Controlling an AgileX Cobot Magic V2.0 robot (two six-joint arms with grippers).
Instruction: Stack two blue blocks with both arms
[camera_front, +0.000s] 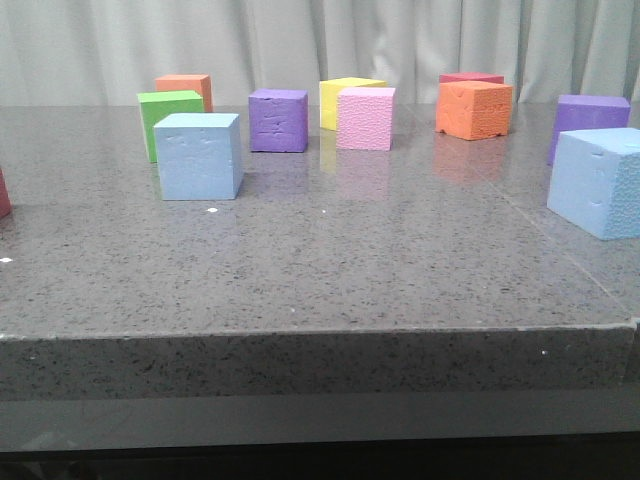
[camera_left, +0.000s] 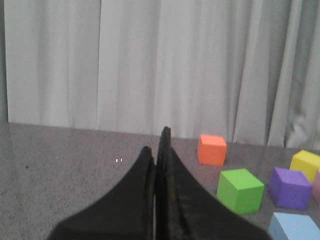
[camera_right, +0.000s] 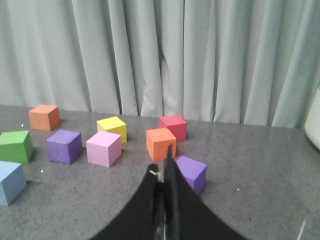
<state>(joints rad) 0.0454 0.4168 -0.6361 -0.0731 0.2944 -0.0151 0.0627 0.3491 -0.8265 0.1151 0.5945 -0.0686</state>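
Observation:
Two pale blue blocks stand on the grey table in the front view: one at the left (camera_front: 198, 156), in front of a green cube, and one at the far right edge (camera_front: 600, 182). They are far apart. Neither gripper shows in the front view. My left gripper (camera_left: 156, 145) is shut and empty, above the table; the left blue block (camera_left: 296, 227) shows at the corner of its view. My right gripper (camera_right: 164, 162) is shut and empty; the left blue block (camera_right: 10, 182) shows at the edge of its view, and the right one is hidden there.
Other cubes stand along the back: green (camera_front: 168, 118), orange (camera_front: 185, 90), purple (camera_front: 278, 120), yellow (camera_front: 348, 100), pink (camera_front: 365, 118), orange (camera_front: 473, 109), red (camera_front: 470, 78), purple (camera_front: 590, 120). A dark red thing (camera_front: 4, 195) is at the left edge. The table's front edge (camera_front: 320, 335) is near.

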